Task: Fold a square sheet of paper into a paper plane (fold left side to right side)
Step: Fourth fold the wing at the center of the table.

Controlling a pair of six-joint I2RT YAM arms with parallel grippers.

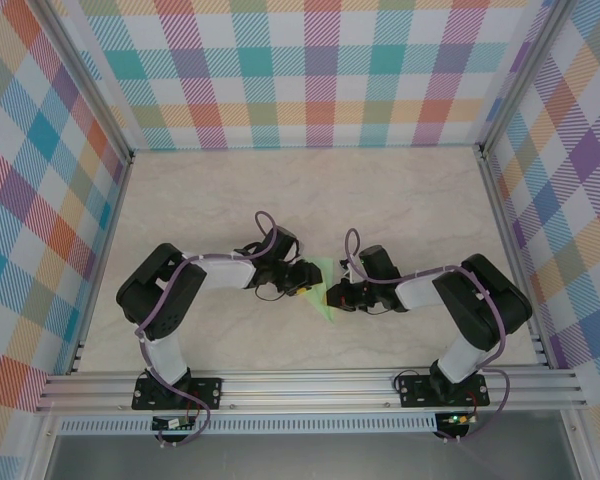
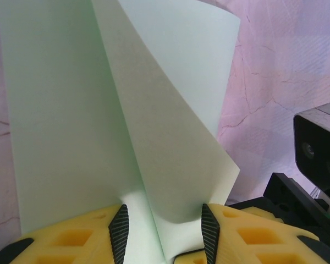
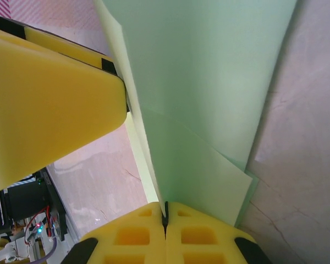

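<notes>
– One paper plane [image 1: 326, 290], pale green, mid-table [image 1: 400, 200], narrow end toward arm bases, btwn both grippers.
– Flat?
– No. In left wrist view one flap [image 2: 170, 143] stands up off the rest [image 2: 60, 110].
– Right gripper [image 1: 340, 296]?
– Clenched on plane's edge [image 3: 209, 82]; pads [image 3: 165, 217] meet w/ paper pinched.
– Left gripper [image 1: 305, 283]?
– Released: jaws apart [image 2: 164, 223], astride raised flap. One yellow finger [image 3: 49, 104] beside paper; contact unclear.
– Surroundings?
– Marble-look top, plaid walls [image 1: 320, 70].
</notes>
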